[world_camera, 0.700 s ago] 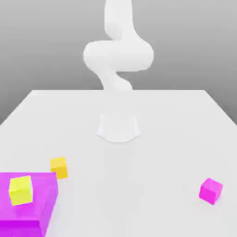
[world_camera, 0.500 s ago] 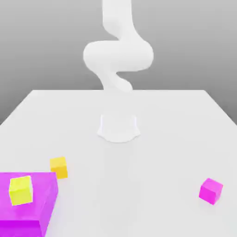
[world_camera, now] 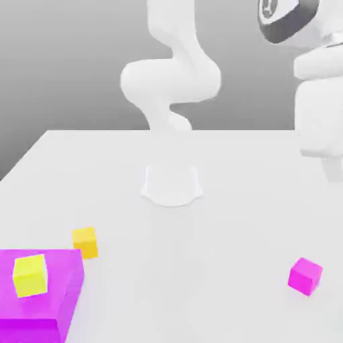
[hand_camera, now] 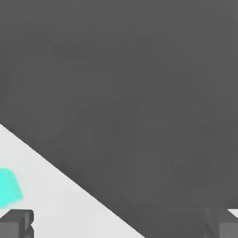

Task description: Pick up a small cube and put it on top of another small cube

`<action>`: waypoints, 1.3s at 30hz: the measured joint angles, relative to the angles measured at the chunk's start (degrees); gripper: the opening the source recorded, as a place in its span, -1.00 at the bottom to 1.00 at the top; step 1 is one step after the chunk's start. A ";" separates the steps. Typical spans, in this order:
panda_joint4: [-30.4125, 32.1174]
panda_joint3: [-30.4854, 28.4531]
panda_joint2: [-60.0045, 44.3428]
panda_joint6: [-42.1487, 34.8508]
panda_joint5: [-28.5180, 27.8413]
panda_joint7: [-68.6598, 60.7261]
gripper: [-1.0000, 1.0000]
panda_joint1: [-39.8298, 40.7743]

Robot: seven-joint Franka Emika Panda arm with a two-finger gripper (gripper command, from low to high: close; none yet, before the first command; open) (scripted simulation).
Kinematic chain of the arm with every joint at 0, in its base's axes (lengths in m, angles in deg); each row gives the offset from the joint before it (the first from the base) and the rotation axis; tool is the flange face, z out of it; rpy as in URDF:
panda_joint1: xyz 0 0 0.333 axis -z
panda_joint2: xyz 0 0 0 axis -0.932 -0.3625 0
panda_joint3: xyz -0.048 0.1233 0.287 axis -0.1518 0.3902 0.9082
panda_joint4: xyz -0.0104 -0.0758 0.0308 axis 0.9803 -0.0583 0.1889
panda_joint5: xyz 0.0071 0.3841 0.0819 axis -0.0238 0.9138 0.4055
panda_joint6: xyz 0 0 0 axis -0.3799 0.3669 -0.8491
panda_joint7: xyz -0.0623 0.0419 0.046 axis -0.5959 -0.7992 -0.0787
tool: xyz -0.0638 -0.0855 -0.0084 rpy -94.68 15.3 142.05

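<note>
Teal cube (hand_camera: 8, 187) cut off at frame edge, gripper (hand_camera: 122, 224) fingertips barely visible

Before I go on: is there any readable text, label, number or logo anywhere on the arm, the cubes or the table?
None can be read.
Arm: plain white; a dark ring near its wrist bears a light mark that cannot be made out.
Big magenta block, two yellow cubes, small magenta cube, teal cube: plain faces.
Table: blank.

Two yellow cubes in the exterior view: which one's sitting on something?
The brighter yellow cube sits on the big magenta block. The orange-yellow cube rests directly on the table.
</note>
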 joint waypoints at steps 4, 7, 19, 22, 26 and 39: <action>-1.27 1.38 -8.41 1.61 -1.90 -1.89 0.00 -2.12; -2.22 2.50 -14.74 2.79 -3.39 -3.26 0.00 -4.03; -5.25 1.01 -30.81 10.24 -8.09 -3.18 -1.00 -8.92; -5.25 0.97 -30.85 10.25 -8.04 -3.23 -1.00 -9.00; -3.37 2.92 -23.87 5.23 -5.39 -4.71 -1.00 -7.02; 19.72 -16.19 -1.87 7.39 -3.03 16.33 -1.00 8.60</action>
